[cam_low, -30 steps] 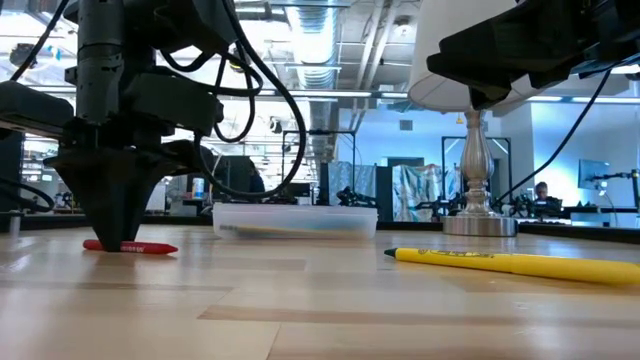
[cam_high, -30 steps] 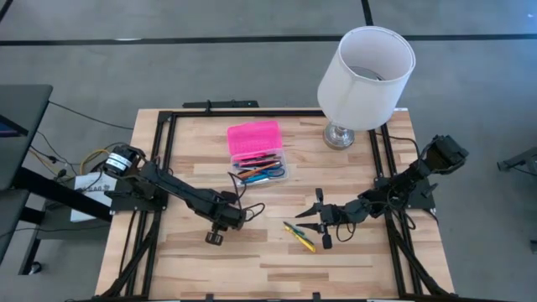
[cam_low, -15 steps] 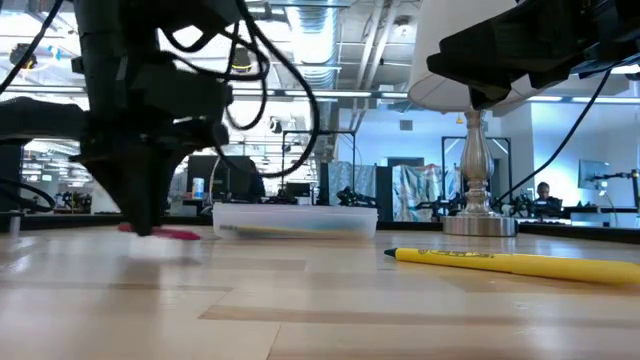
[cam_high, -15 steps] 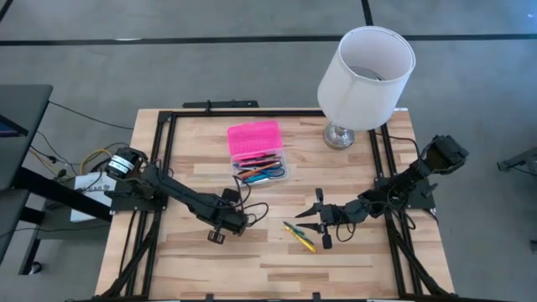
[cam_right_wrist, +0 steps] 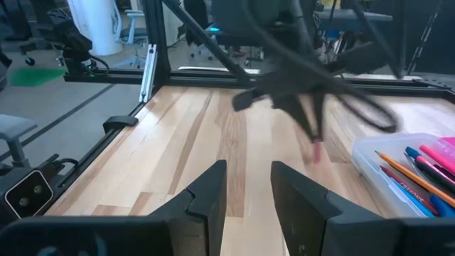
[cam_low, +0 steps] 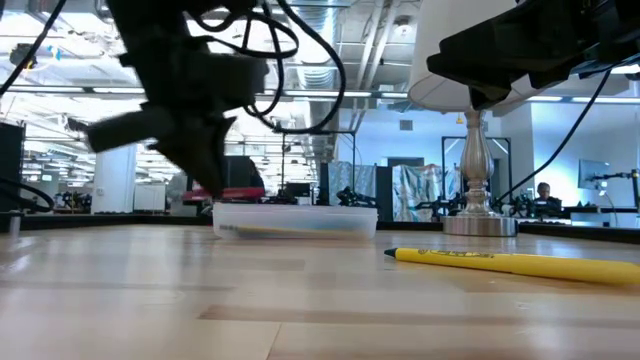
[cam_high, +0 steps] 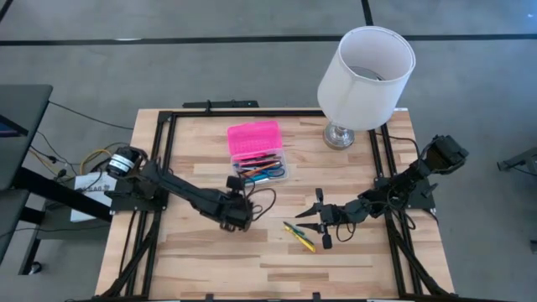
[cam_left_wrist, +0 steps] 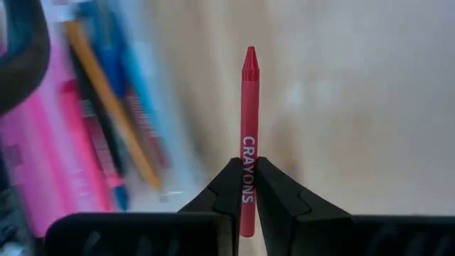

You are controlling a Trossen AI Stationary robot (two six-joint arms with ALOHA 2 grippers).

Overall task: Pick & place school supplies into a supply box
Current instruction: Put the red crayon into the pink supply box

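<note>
The supply box stands at the table's middle, with a clear base holding several pens and pencils and a hot-pink lid lying open behind it. My left gripper hangs by the box's near left corner, shut on a red crayon. My right gripper waits open to the right. Just beyond its fingers a yellow marker and a green pen lie flat on the wood. My left gripper pinches the red crayon between its two fingertips, on its printed wrapper below the middle. The fingers slant down from the table's left. The pointed end sticks out past them. The crayon is lifted clear of the table, about level in the low view.
A lamp with a white shade on a silver foot stands at the far right of the table. A black frame borders the wooden top. Bare wood lies along the near edge.
My left gripper has risen from the table with the red crayon and swung toward the far edge and the supply box, tipping from pointing straight down to a slant. The crayon, lying on the wood a second ago, is now lifted clear beside the box.
</note>
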